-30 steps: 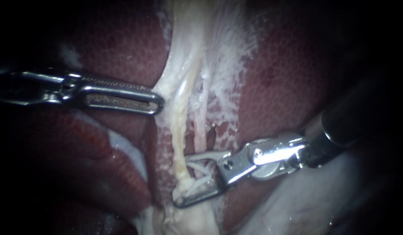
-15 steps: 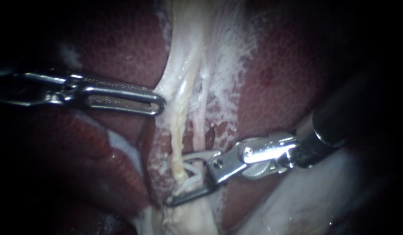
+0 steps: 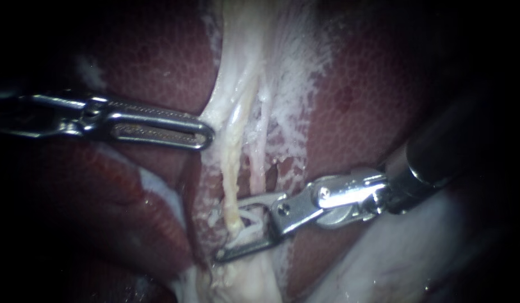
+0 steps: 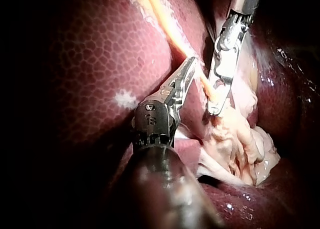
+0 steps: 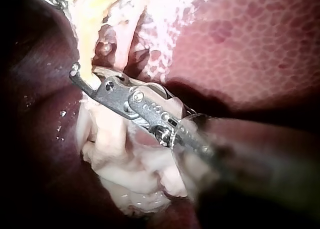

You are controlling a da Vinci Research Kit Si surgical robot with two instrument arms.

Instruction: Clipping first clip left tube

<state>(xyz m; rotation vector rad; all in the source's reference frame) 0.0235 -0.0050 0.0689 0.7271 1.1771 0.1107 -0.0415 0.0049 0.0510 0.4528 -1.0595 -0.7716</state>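
Right tool (image 3: 229,231), open jaws astride left tube (image 3: 232,179), liver (image 3: 372,101) close alongside

**Blind spots: clip step, left tube**

Endoscope:
- The left instrument (image 3: 206,133) has its shaft cut off at the left edge, and most of it is lost in shadow.
- The right instrument (image 3: 229,230) has a dark, blurred shaft, cut off at the upper right.
- White strands sit inside its gaping claw. Clip or tissue, too small to tell.
- The left tube (image 3: 231,185) has its lower end hidden in the pale clump (image 3: 243,280) under the claw.
- The liver (image 3: 372,84) fades to black at every corner.

Left wrist:
- Own shaft is blurred up close.
- The right instrument's shaft is cut by the view's edge, and its tip covers part of the tube.

Right wrist:
- Own shaft is smeared out of focus.
- The left instrument shows only as a clipped sliver.
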